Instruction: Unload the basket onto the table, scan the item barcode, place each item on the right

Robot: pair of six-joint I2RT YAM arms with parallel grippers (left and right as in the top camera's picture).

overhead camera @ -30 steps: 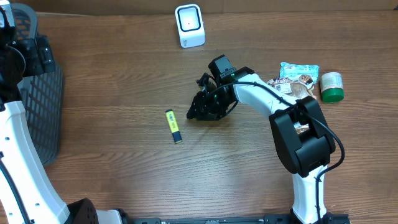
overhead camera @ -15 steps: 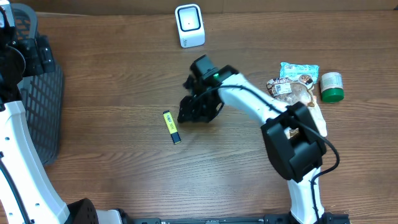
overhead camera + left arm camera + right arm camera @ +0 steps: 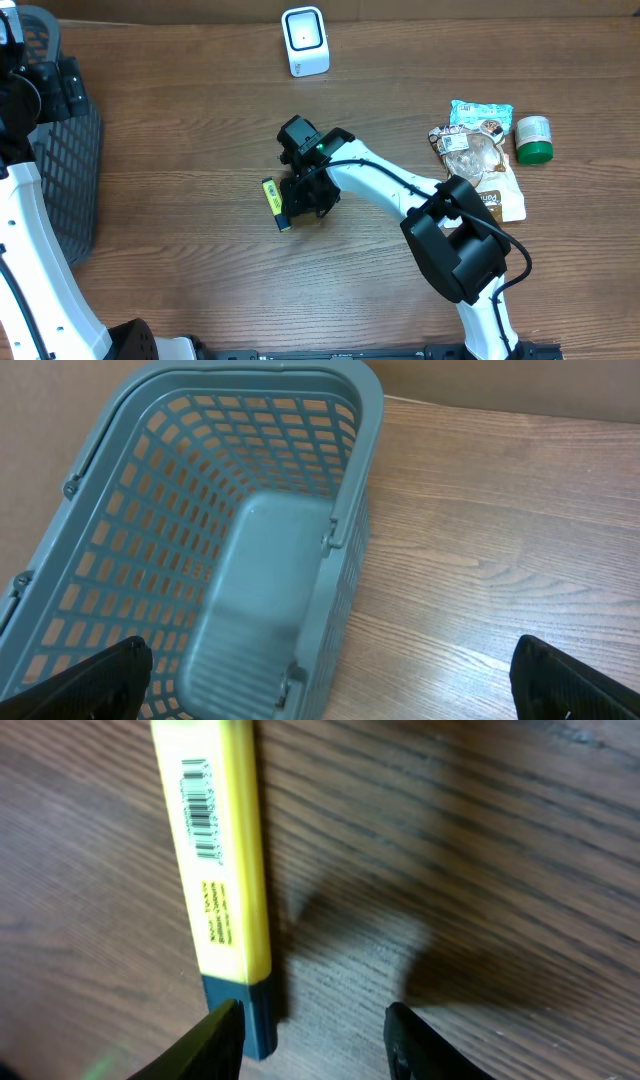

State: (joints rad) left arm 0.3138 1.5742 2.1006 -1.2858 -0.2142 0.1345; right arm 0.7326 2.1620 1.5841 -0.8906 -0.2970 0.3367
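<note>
The yellow marker point(image 3: 215, 870) lay flat on the table point(image 3: 180, 260), left of centre, with its barcode point(image 3: 200, 810) facing up and its dark cap point(image 3: 247, 1018) pointing toward the near edge. It had not been lifted, so by my reading the task was at its very start: no grasp made, nothing carried, nothing scanned. The right claw point(image 3: 315, 1045) hung low right beside the marker, its jaws partly apart and holding nothing. One finger point(image 3: 215, 1035) was just beside the dark cap, and the gap between the fingers lay over bare wood to the side of the marker rather than around it. The pick-up would seem to need the claw brought astride the body first. The white scanner point(image 3: 305, 40) stood well apart at the far edge of the table, so the lift, the carry and the showing of the barcode all remained. Other goods, a snack packet point(image 3: 480, 113), a bag point(image 3: 478, 165) and a green-lidded tub point(image 3: 533, 139), waited at the right. The left claw point(image 3: 330, 690) stood wide and empty above the grey basket point(image 3: 360, 420) at the far left.
</note>
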